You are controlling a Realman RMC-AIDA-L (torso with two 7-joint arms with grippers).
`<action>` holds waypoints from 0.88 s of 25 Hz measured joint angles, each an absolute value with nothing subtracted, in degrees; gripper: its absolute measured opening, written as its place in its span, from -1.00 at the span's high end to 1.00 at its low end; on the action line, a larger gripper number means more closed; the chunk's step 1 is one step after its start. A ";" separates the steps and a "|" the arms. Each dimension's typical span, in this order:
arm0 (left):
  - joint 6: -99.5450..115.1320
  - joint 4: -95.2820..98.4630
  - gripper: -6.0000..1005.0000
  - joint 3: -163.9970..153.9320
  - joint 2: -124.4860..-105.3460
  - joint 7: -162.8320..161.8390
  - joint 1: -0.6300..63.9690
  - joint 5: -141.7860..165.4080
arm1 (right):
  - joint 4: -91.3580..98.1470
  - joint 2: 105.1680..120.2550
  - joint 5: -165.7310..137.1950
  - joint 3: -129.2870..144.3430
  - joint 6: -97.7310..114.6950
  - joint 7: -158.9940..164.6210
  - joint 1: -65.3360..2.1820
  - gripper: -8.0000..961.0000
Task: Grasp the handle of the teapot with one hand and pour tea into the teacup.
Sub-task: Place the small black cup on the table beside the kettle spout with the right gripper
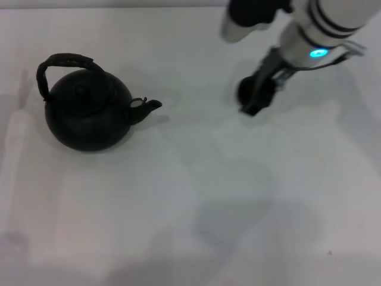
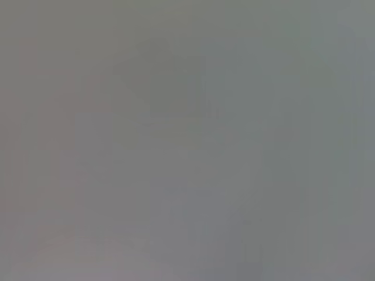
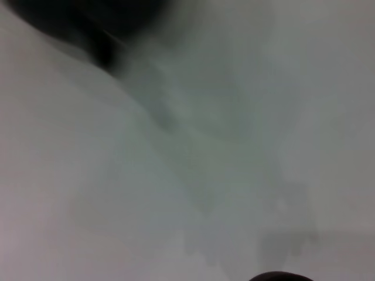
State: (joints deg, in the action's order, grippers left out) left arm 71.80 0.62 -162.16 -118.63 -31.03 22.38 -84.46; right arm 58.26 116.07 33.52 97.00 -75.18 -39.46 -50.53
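Right claw (image 1: 255, 98) low at teacup; grip state indiscernible; teapot (image 1: 89, 113) well apart; no writing.

Hidden and unclear items

Right gripper (image 1: 255, 98) covers the teacup (image 1: 244, 89) almost wholly; finger state unreadable. Right arm cut by the frame edge above the gripper. Left wrist view: uniform grey blur. Right wrist view: dark unidentifiable blur (image 3: 88, 20) at one corner.

Head view bright, washed-out w/ soft shadows on table (image 1: 196, 196); both wrist views badly blurred, left just grey.
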 joint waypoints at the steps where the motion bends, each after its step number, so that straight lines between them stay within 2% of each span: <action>1: 71.80 0.61 -0.75 -162.15 -118.63 -31.03 22.43 -84.46 | 58.30 116.11 35.45 98.18 -75.11 -40.00 -51.27 -0.54; 8: 71.88 -0.49 -0.75 -162.19 -118.57 -30.96 22.66 -84.43 | 57.18 116.19 43.42 107.06 -73.53 -40.96 -54.74 -0.54; 22: 71.82 -0.88 -0.75 -162.49 -118.56 -31.01 23.13 -84.26 | 57.02 116.19 49.93 120.76 -67.63 -38.88 -56.20 -0.55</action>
